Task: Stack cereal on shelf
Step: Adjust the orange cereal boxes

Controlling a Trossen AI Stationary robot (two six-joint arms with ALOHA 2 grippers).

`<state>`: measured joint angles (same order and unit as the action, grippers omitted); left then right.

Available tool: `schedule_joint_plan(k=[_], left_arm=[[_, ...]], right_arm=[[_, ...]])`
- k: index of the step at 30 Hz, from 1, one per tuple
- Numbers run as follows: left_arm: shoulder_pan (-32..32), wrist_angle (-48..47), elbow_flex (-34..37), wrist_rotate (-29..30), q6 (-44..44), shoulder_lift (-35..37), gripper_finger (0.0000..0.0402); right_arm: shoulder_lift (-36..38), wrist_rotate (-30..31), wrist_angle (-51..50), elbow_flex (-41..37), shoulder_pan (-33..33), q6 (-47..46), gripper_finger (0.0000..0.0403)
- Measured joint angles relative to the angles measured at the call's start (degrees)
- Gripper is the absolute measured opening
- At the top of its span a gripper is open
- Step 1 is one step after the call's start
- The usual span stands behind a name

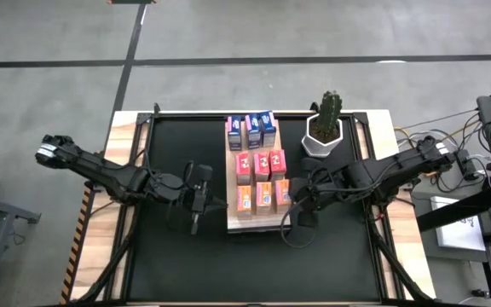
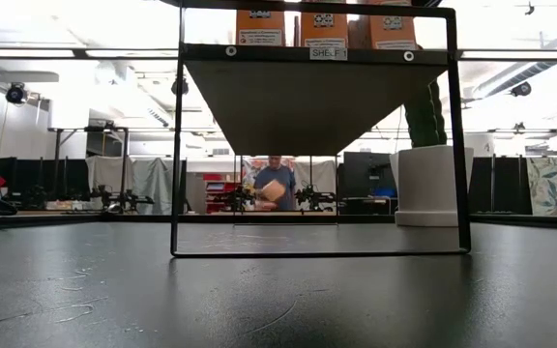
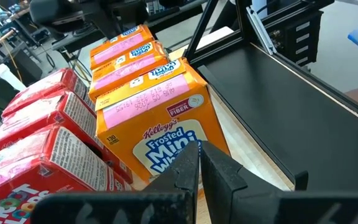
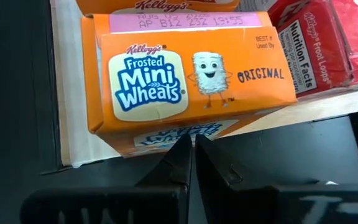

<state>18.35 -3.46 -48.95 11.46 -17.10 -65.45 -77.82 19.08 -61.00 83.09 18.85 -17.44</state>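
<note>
On the light wood shelf (image 1: 233,224) stand the cereal boxes in three rows: blue (image 1: 251,130) at the far end, red (image 1: 261,164) in the middle, orange (image 1: 262,197) at the near end. My left gripper (image 1: 214,202) is shut and level at the shelf's left side, its tips (image 3: 197,163) before the leftmost orange box (image 3: 160,118). My right gripper (image 1: 297,201) is shut at the shelf's right side, slanting down, its tips (image 4: 191,149) just short of the rightmost orange box (image 4: 185,74). In the low view neither gripper shows. My left gripper's shut fingertips (image 3: 188,163) stand in front of the orange box's printed side (image 3: 166,146), coming level from the table's left; I cannot tell whether they touch it. My right gripper's shut fingertips (image 4: 184,149) point at the orange box's lower side (image 4: 179,134) from the table's right; whether they touch cannot be told.
A cactus in a white pot (image 1: 325,126) stands on the mat right of the shelf's far end. The shelf rides on a black metal frame (image 2: 177,145) over the black mat (image 1: 169,256). A person (image 2: 275,184) shows far behind the table.
</note>
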Motion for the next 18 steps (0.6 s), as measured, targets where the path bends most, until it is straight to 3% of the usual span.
schedule_joint_plan(k=[18], left_arm=[[0.0,0.0,0.0,-0.02,-0.02,0.0,0.0]], right_arm=[[-0.28,0.38,0.12,0.0,-0.02,0.34,0.0012]])
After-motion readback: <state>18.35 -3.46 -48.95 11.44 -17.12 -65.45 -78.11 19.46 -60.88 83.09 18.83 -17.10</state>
